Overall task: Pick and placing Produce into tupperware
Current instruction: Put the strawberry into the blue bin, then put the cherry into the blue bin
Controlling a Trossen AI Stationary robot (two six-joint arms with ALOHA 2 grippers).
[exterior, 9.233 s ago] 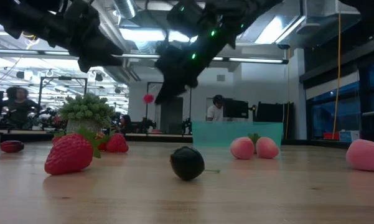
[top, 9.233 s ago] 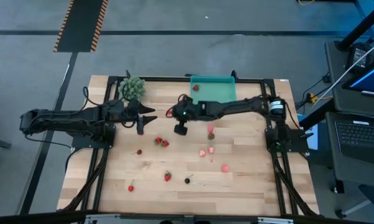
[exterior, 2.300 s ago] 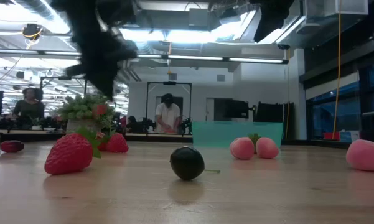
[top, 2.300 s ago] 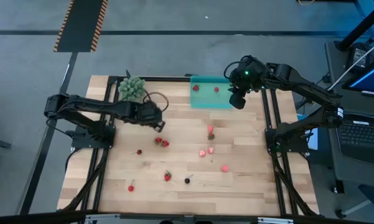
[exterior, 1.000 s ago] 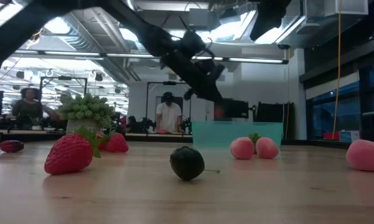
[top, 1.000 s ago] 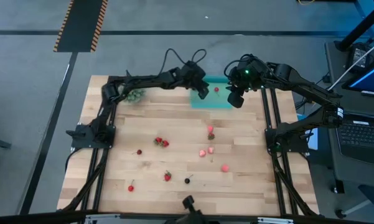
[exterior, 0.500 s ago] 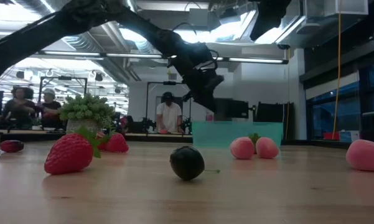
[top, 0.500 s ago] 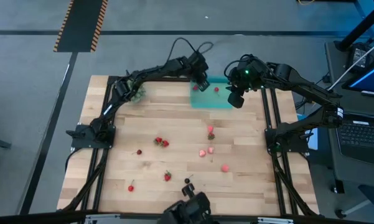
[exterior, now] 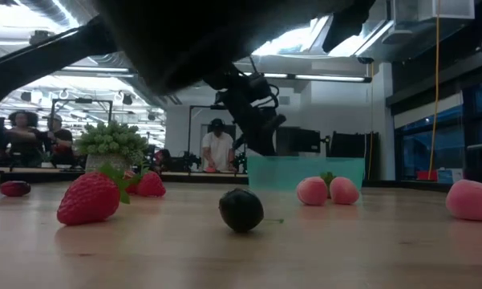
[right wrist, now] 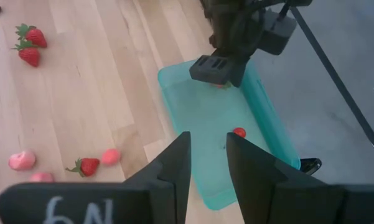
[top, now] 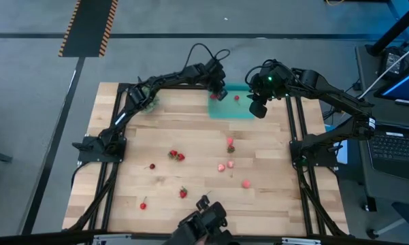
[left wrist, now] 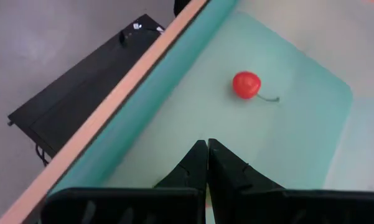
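The teal tupperware (top: 243,113) lies at the table's far edge, with a red cherry (left wrist: 246,84) on its floor. My left gripper (top: 220,93) hangs over the tray's left end, shut, with a small red piece of produce (right wrist: 221,85) showing right under it. My right gripper (right wrist: 208,149) hovers open over the tray's right part with nothing between its fingers. More produce lies loose on the wood. This includes strawberries (top: 175,156), pink pieces (top: 226,165) and a dark berry (exterior: 241,210). My left gripper is shut on the small red piece (right wrist: 221,85), seen only just below its fingertips in the right wrist view. The fingers (left wrist: 199,163) slant down from the table's left into the tray. They hide the place of contact, so the part held cannot be told.
A green leafy clump (top: 146,101) stands at the far left corner beside the left arm. A dark object (top: 201,221) sits at the near edge and fills the top of the low view. Bare wood lies between the scattered fruit.
My left gripper has sunk toward the tray's left end and tipped more steeply down, now shut with the red piece under it. The dark object at the near edge has come farther in and now covers the dark berry in the high view.
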